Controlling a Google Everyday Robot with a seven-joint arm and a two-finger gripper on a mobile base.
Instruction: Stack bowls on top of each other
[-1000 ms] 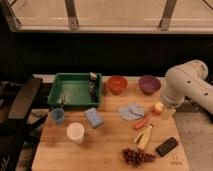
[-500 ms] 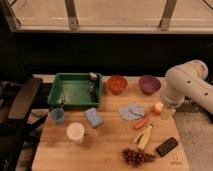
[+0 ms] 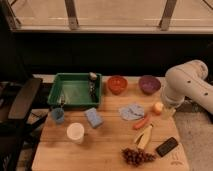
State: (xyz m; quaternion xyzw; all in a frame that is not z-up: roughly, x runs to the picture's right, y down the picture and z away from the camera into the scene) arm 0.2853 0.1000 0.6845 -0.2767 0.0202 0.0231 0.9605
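At the back of the wooden table (image 3: 107, 150), the red-orange bowl (image 3: 117, 84) and the purple bowl (image 3: 149, 84) sit side by side, not touching. The gripper (image 3: 169, 111) hangs well above the table's right edge, just beside a small orange fruit (image 3: 158, 107). I cannot tell if it is open or shut. A gray cloth (image 3: 131, 111) and a carrot (image 3: 141, 121) lie near. A green tray (image 3: 75, 91) sits left of the bowls.

Tray (image 3: 75, 90) is set back-left on the surface (image 3: 100, 150). Left bowl (image 3: 117, 84) and right bowl (image 3: 149, 84) are placed side by side, apart, right of the tray. Small cup (image 3: 58, 115), sponge (image 3: 93, 117) and large cup (image 3: 75, 132) are laid before the tray. Cloth (image 3: 131, 111) is laid before the bowls. Carrot (image 3: 142, 121), banana (image 3: 145, 136), grapes (image 3: 136, 156) and phone (image 3: 166, 146) are grouped front-right. Claw (image 3: 169, 111) is held at the right edge, beside a round fruit (image 3: 158, 107).
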